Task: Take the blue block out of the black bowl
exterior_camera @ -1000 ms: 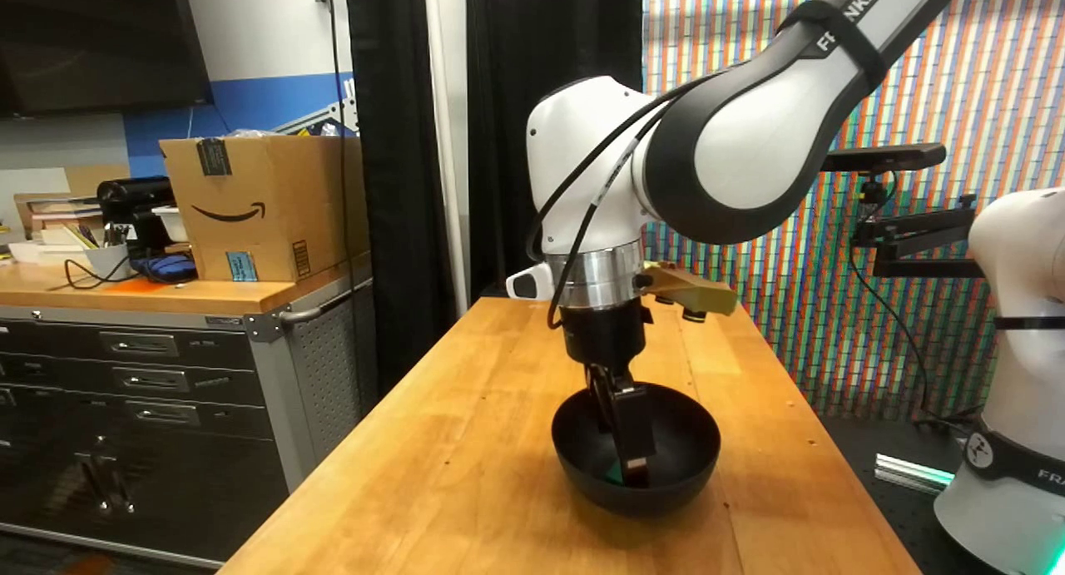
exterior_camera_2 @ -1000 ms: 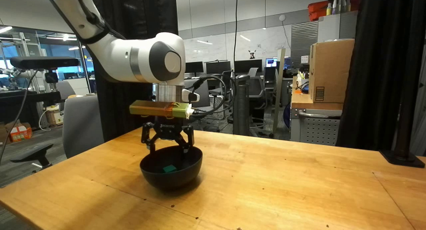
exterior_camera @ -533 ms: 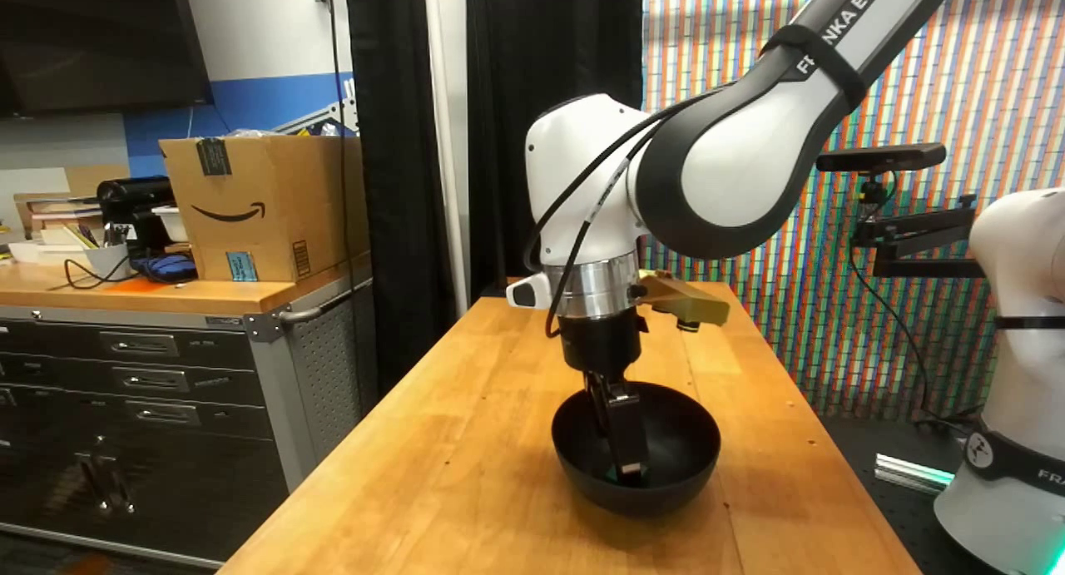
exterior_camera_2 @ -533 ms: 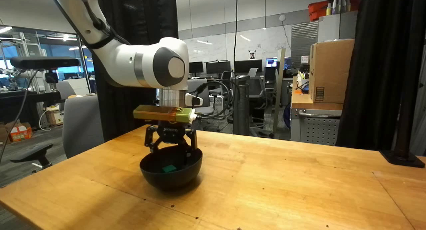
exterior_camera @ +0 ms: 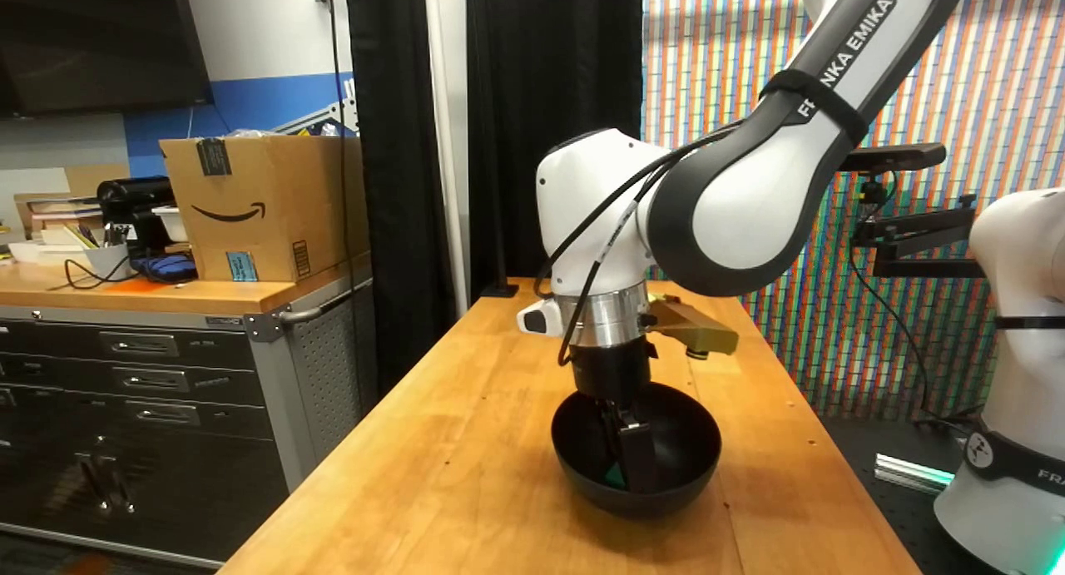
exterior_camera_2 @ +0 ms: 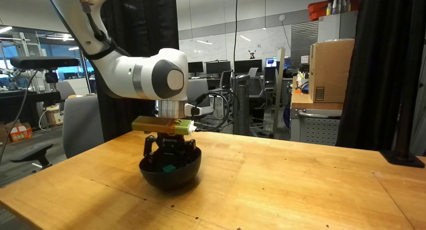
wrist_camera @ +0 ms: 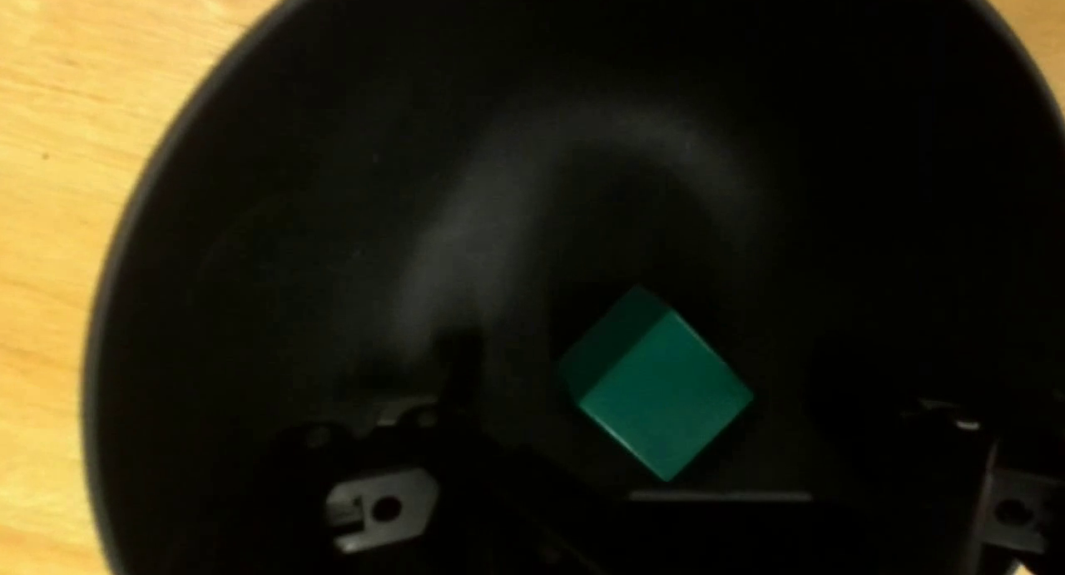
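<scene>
Claw (exterior_camera_2: 169,158) inside black bowl (exterior_camera_2: 171,182)

Claw state: released. The blue block (wrist_camera: 666,396) sits in the bowl, between the spread fingers (exterior_camera: 639,463) in the wrist view. The claw points nearly straight down, within the bowl's wall. Above it, the arm (exterior_camera: 753,217) is bent and slants upward. Beneath: the table (exterior_camera: 466,492). Well apart: a carton (exterior_camera: 241,180).

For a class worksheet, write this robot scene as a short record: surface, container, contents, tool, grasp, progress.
Surface: pale wooden table
Container: round, deep black bowl, open side up on the table
Contents: small teal square block
Tool: black robot hand, open, its lower end inside the bowl
Grasp: none visible; the wrist view shows space on both sides of the block
Progress: block not yet out
</scene>
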Controlling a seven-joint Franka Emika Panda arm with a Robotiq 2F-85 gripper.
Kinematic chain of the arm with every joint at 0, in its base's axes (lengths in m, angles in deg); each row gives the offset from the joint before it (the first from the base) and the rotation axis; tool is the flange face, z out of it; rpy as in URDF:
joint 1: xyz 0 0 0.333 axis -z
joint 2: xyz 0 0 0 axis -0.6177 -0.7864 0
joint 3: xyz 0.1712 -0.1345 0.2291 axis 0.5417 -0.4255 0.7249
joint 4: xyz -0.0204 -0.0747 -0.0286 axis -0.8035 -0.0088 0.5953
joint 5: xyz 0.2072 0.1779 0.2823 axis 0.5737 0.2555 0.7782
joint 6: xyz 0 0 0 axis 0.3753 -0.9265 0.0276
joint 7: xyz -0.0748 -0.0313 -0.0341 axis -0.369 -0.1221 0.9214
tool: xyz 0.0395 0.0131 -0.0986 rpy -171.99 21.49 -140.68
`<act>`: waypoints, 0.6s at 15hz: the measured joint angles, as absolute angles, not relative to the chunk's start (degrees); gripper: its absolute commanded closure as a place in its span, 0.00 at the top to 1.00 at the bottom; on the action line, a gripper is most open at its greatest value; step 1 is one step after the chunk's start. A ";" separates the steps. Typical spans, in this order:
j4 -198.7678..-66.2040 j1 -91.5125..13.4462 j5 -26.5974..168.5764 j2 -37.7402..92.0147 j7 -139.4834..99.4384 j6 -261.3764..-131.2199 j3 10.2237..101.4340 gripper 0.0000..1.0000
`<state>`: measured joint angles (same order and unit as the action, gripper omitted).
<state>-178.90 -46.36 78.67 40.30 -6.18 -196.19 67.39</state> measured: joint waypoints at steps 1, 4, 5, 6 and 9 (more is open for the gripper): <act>-179.06 -46.36 78.68 40.24 -6.18 -196.52 67.40 1.00; -179.08 -46.36 78.70 40.25 -6.18 -196.73 67.41 0.65; -179.09 -46.36 78.70 40.25 -6.19 -196.80 67.42 0.58; -179.10 -46.36 78.70 40.27 -6.22 -196.86 67.42 0.51; -179.08 -46.36 78.69 40.50 -6.25 -196.90 67.41 0.29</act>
